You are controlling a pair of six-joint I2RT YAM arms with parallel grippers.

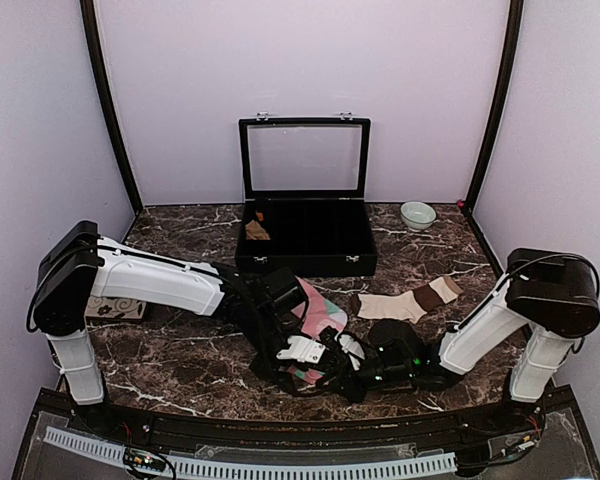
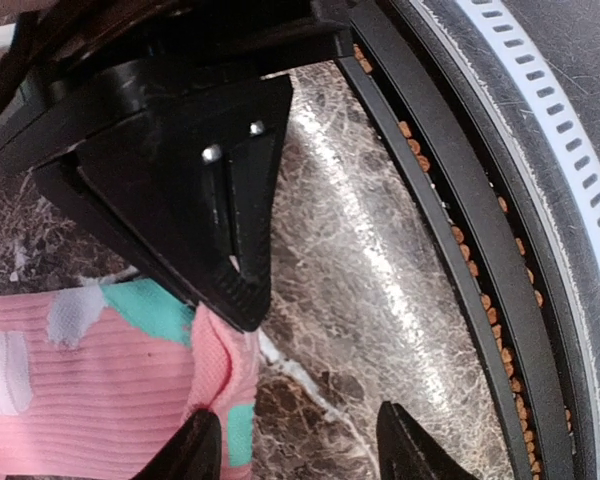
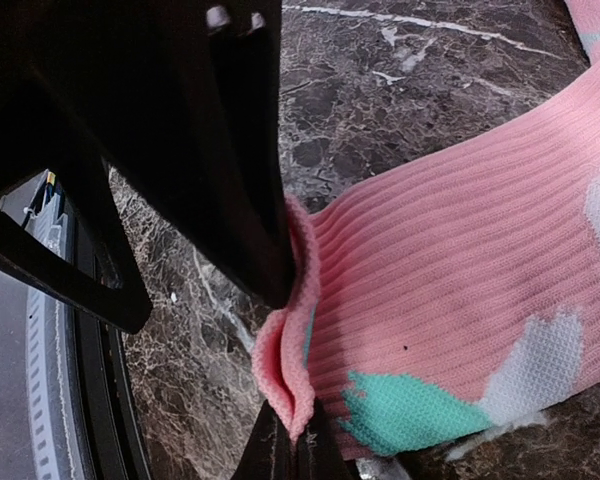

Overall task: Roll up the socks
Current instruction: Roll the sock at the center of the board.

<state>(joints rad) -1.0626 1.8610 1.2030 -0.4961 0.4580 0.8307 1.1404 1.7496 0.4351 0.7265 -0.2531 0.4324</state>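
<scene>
In the top view the two wrists crowd low over the table (image 1: 180, 350)'s near edge, hiding their fingers and the near end of the pink sock (image 1: 323, 310). The right arm stretches leftward. Its wrist view shows the right gripper (image 3: 292, 445) pinched shut on the folded cuff. The left gripper (image 2: 298, 425) stands open, one finger touching that cuff. Beyond, the beige sock (image 1: 410, 300) lies flat near the case (image 1: 305, 250).
</scene>
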